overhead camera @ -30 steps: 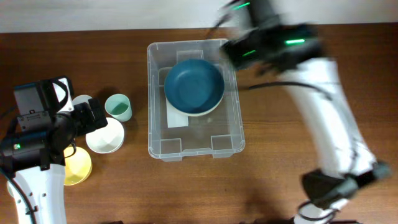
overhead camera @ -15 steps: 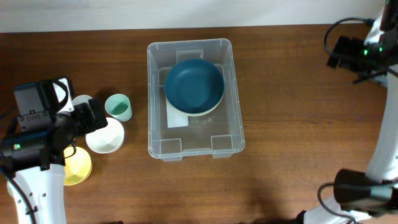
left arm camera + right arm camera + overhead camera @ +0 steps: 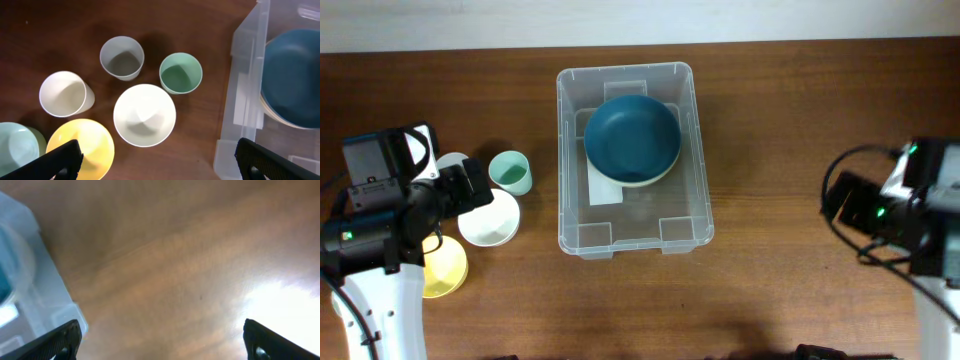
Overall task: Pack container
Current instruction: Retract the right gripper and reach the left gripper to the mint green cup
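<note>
Though the label [image 3: 605,189] in the container [image 3: 563,150] is unreadable, the left gripper [image 3: 159,162] and right gripper [image 3: 162,342] stand wide open. The right one has moved from the container to the right edge of the tabletop [image 3: 770,120].

The clear rectangular container [image 3: 632,237] sits mid-table, open, holding a blue bowl [image 3: 632,137].

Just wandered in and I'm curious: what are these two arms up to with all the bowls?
They are packing dishes into the clear container. A blue bowl already lies inside it. The left gripper hovers open above a white bowl and a green cup beside the container, holding nothing. The right gripper is open and empty over the table on the other side.
</note>
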{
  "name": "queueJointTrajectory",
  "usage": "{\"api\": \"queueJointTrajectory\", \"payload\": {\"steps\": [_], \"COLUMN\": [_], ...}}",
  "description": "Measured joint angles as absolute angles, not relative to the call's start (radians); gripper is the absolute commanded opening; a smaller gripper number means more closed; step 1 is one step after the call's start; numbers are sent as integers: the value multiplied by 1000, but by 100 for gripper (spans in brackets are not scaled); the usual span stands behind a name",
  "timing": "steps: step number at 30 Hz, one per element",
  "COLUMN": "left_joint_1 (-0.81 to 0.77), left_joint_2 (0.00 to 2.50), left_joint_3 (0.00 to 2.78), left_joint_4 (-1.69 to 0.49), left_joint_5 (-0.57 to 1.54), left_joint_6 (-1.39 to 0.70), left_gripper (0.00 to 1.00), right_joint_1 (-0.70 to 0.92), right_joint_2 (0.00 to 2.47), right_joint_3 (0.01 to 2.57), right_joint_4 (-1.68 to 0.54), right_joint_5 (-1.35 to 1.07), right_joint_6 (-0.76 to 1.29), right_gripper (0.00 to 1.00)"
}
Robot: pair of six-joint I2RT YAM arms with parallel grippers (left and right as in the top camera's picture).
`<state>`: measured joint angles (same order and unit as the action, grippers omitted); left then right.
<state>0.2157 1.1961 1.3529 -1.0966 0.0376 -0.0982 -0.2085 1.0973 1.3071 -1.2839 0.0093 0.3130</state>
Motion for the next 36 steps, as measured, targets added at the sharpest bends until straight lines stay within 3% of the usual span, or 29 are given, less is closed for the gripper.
{"api": "queueJointTrajectory", "payload": {"steps": [7,11,20,36], "left_joint_1": [192,115,52,-8], "left_joint_2": [1222,1325,1805,2155], "left_joint_3": [1354,1390,1791,1824], "left_joint_4": [-1088,-1092,-1213,-1239], "left_joint_5": [72,72,76,78], "left_joint_6": [-98,-98,-98,-95], "left_gripper": [100,99,99,96], "right_joint_1": [-208,-208,-208,-208], "right_joint_2": [1132,1139,1139,1139], "right_joint_3": [1007,1004,1003,1003], "right_joint_4": [-1143,-1117,-1118,-1113], "right_joint_5": [-54,-66,-73,-73], "right_joint_6": [384,389,383,381], "right_gripper": [99,99,99,99]}}
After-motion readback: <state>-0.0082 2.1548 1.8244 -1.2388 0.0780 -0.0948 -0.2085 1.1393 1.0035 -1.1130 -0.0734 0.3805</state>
